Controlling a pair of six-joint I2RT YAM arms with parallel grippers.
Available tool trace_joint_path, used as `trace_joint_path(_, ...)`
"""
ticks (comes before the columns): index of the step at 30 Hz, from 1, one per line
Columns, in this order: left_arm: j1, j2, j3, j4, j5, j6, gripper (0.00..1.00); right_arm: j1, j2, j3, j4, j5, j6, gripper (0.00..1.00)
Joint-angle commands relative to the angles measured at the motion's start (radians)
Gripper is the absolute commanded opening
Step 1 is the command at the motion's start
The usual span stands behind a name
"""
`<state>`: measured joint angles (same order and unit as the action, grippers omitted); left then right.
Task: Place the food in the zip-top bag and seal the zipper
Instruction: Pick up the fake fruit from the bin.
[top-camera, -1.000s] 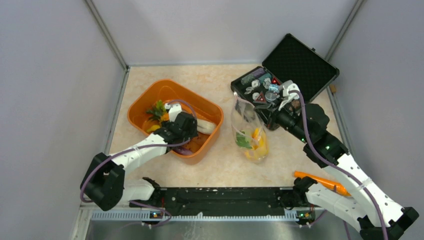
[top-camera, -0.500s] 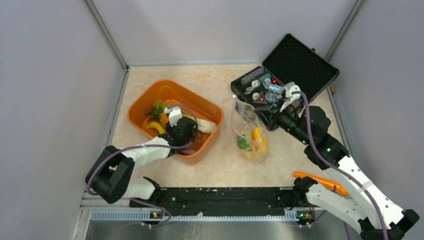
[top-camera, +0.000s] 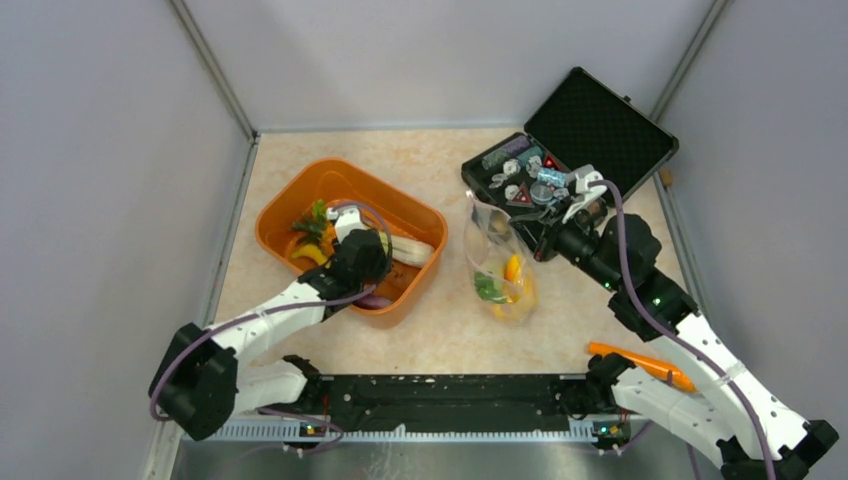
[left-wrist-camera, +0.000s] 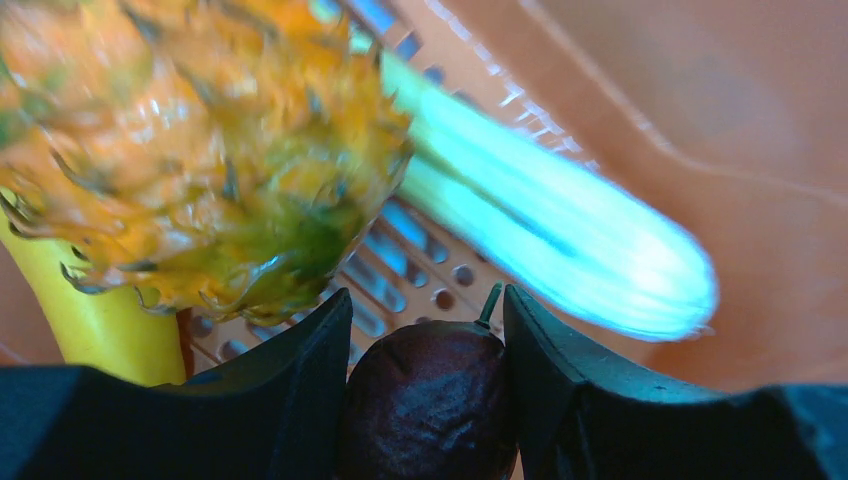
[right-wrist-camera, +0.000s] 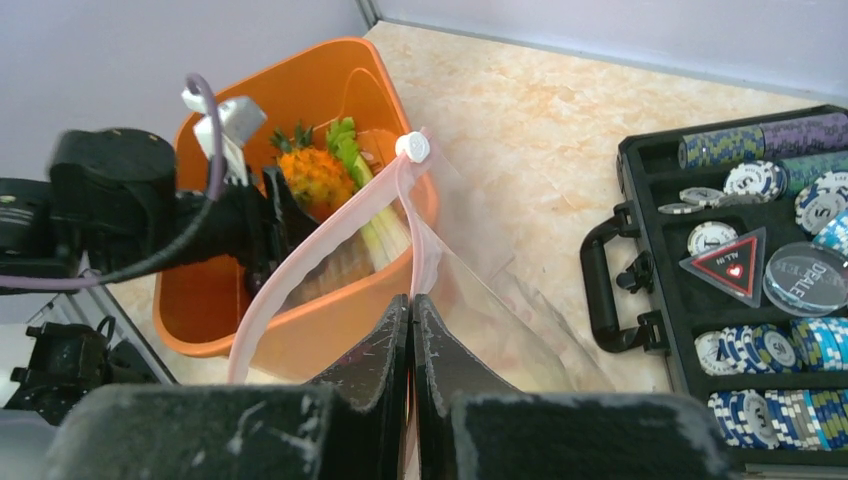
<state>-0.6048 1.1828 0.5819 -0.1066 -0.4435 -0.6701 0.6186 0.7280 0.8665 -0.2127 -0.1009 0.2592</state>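
- Food (top-camera: 508, 283) is partly packed: a few yellow-orange and green pieces already lie inside the zip-top bag (top-camera: 497, 250), which sits on the worktop (top-camera: 420, 160) between the orange tub (top-camera: 290, 200) and the black case (top-camera: 600, 125).
- We count five pieces not yet moved, all in the tub: the pineapple (left-wrist-camera: 180, 150), the banana (left-wrist-camera: 110, 330) under it, the leafy stalk (left-wrist-camera: 540, 230), the eggplant (left-wrist-camera: 428, 400) and a dark round fruit.
- Our left hand (left-wrist-camera: 427, 315) is clamped on the dark round fruit, one finger on each side, low over the tub floor. We judge this to be the pick of the next piece, with the lift and carry to come.
- The zipper (right-wrist-camera: 320, 240) is unsealed. Its pinkish strip stands in an open loop facing the tub, with the white slider (right-wrist-camera: 411, 148) at the far end.
- Our right hand (right-wrist-camera: 411, 310) has its fingers pressed together on the near edge of the bag's mouth, holding that mouth up and open.
- By our reckoning the task is under halfway: the dark round fruit and four more pieces must go across, and only then can the strip be pressed shut along its whole length.
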Motion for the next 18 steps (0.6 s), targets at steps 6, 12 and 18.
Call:
trace_joint_path(6,-0.003,-0.149,0.117,-0.084,0.130,0.072,0.22,-0.005,0.000,-0.021,0.064,0.025,0.076,0.00)
trace_joint_path(12,-0.004,-0.174,0.174,-0.130,0.174,0.080,0.22,-0.005,0.019,-0.029,0.050,0.028,0.078,0.00)
trace_joint_path(18,-0.003,-0.200,0.228,-0.148,0.238,0.096,0.23,-0.005,0.032,-0.036,0.074,0.030,0.096,0.00)
